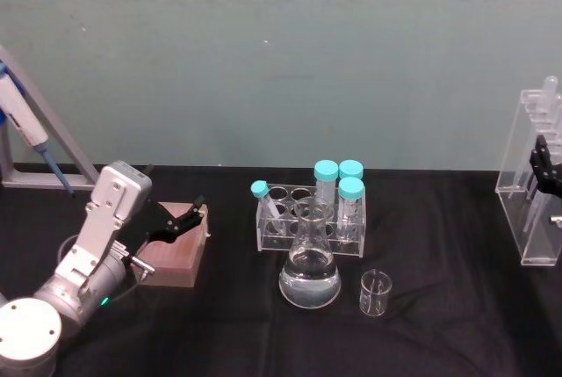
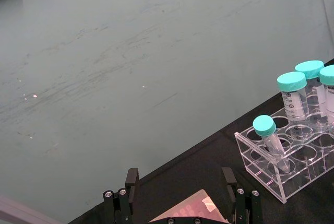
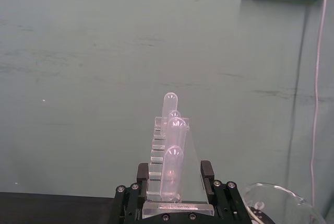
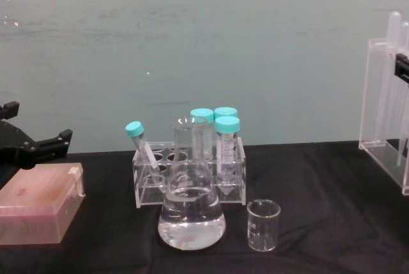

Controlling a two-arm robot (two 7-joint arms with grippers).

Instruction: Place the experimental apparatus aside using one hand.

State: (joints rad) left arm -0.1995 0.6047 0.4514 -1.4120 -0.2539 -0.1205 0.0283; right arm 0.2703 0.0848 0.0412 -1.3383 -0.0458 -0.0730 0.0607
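Two things sit closest to the robot on the black table: the small beaker, empty and upright, and just beside it to the left the conical flask with clear liquid in the bottom. They're close but not touching, as far as I can see. My guess is they're parked up front, waiting their turn to be moved.

Next back, on the left, is a pink box. The left gripper hangs over its far edge with its jaws spread wide, holding nothing. The left wrist view shows the two fingers straddling the box corner without squeezing it. Looks idle to me, which fits the one-hand rule.

Right behind the flask is a clear tube rack with four teal-capped tubes: three upright, one leaning.

The action is out at the far right edge. The right gripper is on the tall acrylic stand, well apart from the rest of the glassware. In the right wrist view its fingers press against both narrow sides of the stand, high up, so I'd call it clamped on. Gripping the thin way makes sense, since it fits the jaw span and keeps the long tubes upright. Can't tell if the base is resting on the table or lifted a bit.
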